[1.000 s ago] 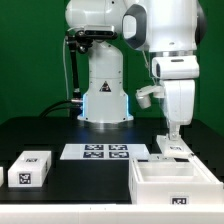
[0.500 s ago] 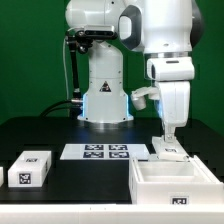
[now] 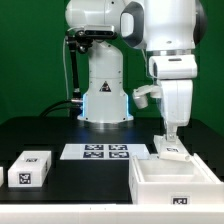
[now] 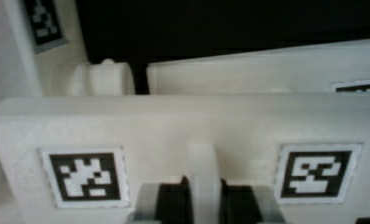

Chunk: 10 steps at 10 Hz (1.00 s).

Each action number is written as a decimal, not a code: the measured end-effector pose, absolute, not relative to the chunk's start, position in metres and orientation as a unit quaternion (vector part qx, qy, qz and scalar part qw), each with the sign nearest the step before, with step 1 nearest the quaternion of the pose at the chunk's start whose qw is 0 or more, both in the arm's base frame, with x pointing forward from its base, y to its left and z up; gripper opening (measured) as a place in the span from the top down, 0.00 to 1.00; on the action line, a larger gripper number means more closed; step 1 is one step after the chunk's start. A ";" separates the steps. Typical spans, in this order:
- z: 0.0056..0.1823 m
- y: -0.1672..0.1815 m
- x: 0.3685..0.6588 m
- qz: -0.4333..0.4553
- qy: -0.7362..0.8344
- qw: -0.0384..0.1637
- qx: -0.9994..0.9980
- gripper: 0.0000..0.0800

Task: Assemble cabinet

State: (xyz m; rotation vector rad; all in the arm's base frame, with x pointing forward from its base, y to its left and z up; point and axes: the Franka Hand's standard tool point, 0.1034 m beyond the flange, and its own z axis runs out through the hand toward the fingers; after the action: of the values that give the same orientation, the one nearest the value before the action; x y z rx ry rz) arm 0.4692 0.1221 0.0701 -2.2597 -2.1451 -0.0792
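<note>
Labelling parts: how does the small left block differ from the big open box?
The block is small and closed; the box is far larger and open-topped. The block lies far from the arm; the box lies near it. Both are white and tagged on the front.

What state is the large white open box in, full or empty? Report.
Empty, as far as visible: the cabinet lies open-topped, showing only bare white inner walls.

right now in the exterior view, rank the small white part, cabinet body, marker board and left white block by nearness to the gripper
1. small white part, directly under the gripper
2. cabinet body, just camera-side of that part
3. marker board, mid-table
4. white block, far on the exterior view's left
</note>
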 end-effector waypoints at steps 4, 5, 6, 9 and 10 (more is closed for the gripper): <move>0.069 0.120 0.469 -0.025 -0.687 0.012 -0.726 0.92; 0.069 0.119 0.469 -0.025 -0.687 0.012 -0.726 0.92; 0.068 0.118 0.469 -0.025 -0.687 0.012 -0.726 0.92; 0.068 0.118 0.469 -0.025 -0.687 0.013 -0.726 0.92; 0.068 0.117 0.469 -0.025 -0.687 0.013 -0.726 0.92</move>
State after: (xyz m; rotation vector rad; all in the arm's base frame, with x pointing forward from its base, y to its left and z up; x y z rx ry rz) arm 0.4693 0.1169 0.0678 -2.2638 -2.1403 -0.0790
